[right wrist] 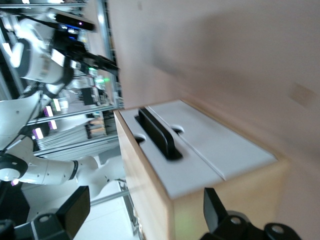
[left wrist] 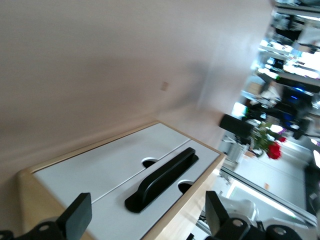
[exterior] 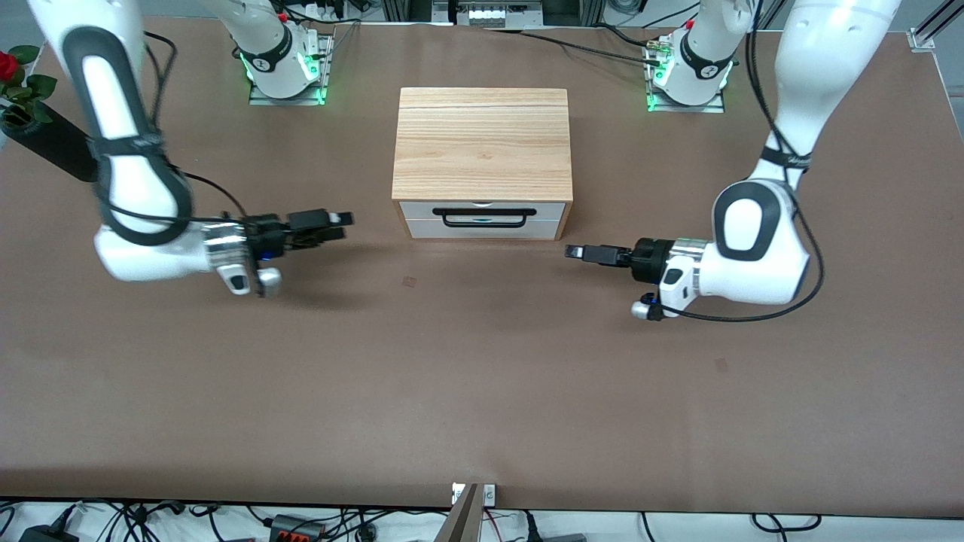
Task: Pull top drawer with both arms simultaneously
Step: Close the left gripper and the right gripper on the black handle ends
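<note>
The top drawer point(exterior: 422, 210) is shut in the light-wood cabinet point(exterior: 482, 143). It has a white front and a black bar handle point(exterior: 483, 218). My right gripper point(exterior: 343, 226) is open and empty, above the table beside the cabinet front, toward the right arm's end. My left gripper point(exterior: 571, 251) is open and empty, high above the table off the cabinet's other front corner. The left wrist view shows the drawer front point(left wrist: 120, 222) and handle point(left wrist: 162, 177) ahead of my left gripper point(left wrist: 147, 220). The right wrist view shows the drawer front point(right wrist: 170, 172) and handle point(right wrist: 157, 132) ahead of my right gripper point(right wrist: 145, 210).
A second white drawer front point(exterior: 482, 231) sits under the top one. A black vase with a red rose point(exterior: 41, 135) lies at the right arm's end of the table. The brown table point(exterior: 482, 376) stretches toward the front camera.
</note>
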